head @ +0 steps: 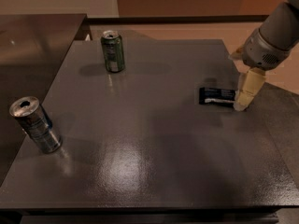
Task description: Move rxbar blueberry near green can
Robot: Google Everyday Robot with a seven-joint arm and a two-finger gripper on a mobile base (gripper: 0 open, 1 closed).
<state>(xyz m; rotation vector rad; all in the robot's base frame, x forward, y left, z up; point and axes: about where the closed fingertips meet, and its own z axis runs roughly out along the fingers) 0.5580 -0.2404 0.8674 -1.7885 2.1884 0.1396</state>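
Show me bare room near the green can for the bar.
Bare table spreads between the green can and the rxbar blueberry, and across the front. Crowded only at the bar's right end, where the end effector sits, and around the silver-blue can front-left.

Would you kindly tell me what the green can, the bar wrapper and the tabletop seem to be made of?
The green can: likely painted metal, silvery top. The rxbar blueberry: thin glossy film, apparently. The table: dark semi-gloss surface with soft glare; material unclear. The tool sits at the bar's right end.
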